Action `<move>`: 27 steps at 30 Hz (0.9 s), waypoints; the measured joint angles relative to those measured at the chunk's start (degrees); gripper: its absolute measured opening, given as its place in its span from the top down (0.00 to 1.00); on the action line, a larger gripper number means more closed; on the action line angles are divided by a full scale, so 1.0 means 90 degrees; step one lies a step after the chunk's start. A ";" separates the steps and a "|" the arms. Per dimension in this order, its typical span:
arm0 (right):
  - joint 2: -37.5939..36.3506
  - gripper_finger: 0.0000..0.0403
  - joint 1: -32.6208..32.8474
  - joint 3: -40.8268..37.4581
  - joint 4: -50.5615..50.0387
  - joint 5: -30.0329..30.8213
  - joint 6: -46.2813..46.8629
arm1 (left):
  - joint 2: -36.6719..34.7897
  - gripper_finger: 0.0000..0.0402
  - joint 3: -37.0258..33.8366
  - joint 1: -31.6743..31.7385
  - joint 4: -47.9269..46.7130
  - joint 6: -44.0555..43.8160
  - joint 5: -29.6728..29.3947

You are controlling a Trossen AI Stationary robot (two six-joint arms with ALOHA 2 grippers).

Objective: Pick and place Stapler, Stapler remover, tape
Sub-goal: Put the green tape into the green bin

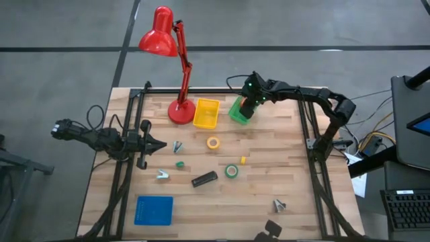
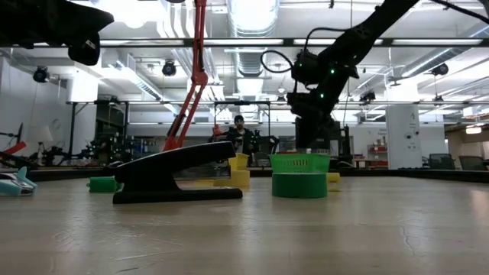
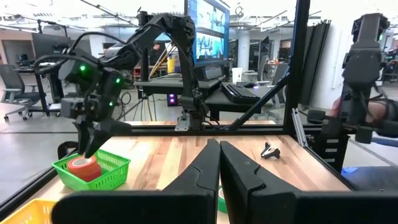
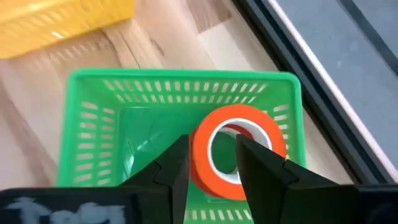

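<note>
The stapler (image 1: 204, 179) is lying flat near the middle of the wooden surface (image 1: 269, 154), well apart from both hands; in the low view it (image 2: 177, 174) is filling the foreground as a long black wedge. I am watching the right arm reaching in from the right edge, elbow bent, its wrist pitched down over the green basket (image 1: 240, 111) at the far side. The right hand (image 4: 211, 163) is just above that basket (image 4: 93, 124), its fingers (image 4: 171, 165) a little apart, both still above an orange tape roll (image 4: 239, 127). The left arm is held up and level over the left side, its hand (image 1: 156, 144) pointing toward the centre with fingers (image 3: 199, 174) nearly together and nothing between them.

A green tape roll (image 1: 231, 171) is lying just right of the stapler, a yellow roll (image 1: 213, 142) farther back. The stapler removers (image 1: 163, 175) are looking like small pale claws, hard to make out. The yellow bin (image 4: 56, 18) is cut off in the right wrist view.
</note>
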 joint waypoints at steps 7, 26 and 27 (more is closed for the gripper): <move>-0.0358 0.66 0.0491 -0.0002 -0.0111 -0.0026 0.0049 | 0.0000 0.96 0.0000 -0.0002 -0.0003 0.0000 0.0000; -0.0452 0.70 0.2547 -0.0015 -0.0855 -0.0237 0.0423 | 0.0000 0.96 0.0000 -0.0002 -0.0005 0.0002 0.0000; -0.0452 0.71 0.2677 -0.0015 -0.0851 -0.0300 0.0420 | 0.0000 0.96 0.0000 -0.0002 -0.0005 0.0000 0.0000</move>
